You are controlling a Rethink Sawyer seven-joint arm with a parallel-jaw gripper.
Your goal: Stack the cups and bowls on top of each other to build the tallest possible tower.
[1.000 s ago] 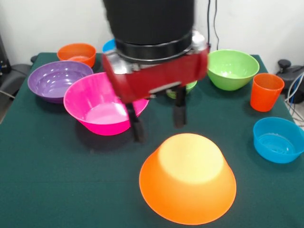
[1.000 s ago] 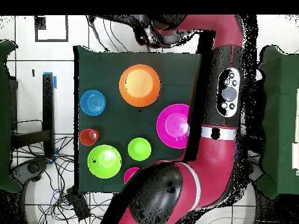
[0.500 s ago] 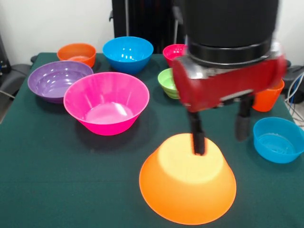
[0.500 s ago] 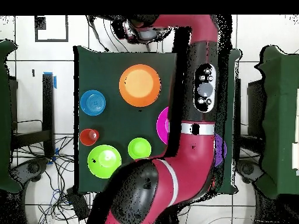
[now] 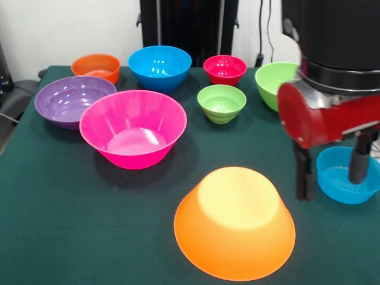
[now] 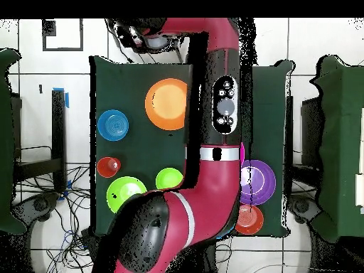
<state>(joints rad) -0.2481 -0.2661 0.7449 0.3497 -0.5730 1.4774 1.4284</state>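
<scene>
Green bench (image 5: pixel 71 214) carries nine bowls; the arm (image 5: pixel 332 71) hides the cup and cuts off a large green bowl (image 5: pixel 274 83). Open, empty jaws (image 5: pixel 332 169) hang high in front of the small blue bowl. The upturned orange bowl (image 5: pixel 234 222) sits near the front edge.

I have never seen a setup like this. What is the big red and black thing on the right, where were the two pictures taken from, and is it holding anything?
That is a robot arm; its gripper hangs with jaws apart, holding nothing. The front view looks across a green table toward the robot; the overhead view looks straight down, robot base at the bottom. On the table: a large orange bowl turned rim down, a pink bowl, a purple bowl, a big blue bowl, a small blue bowl behind the gripper, two green bowls, a red bowl and a small orange bowl. Nothing is stacked yet.
</scene>
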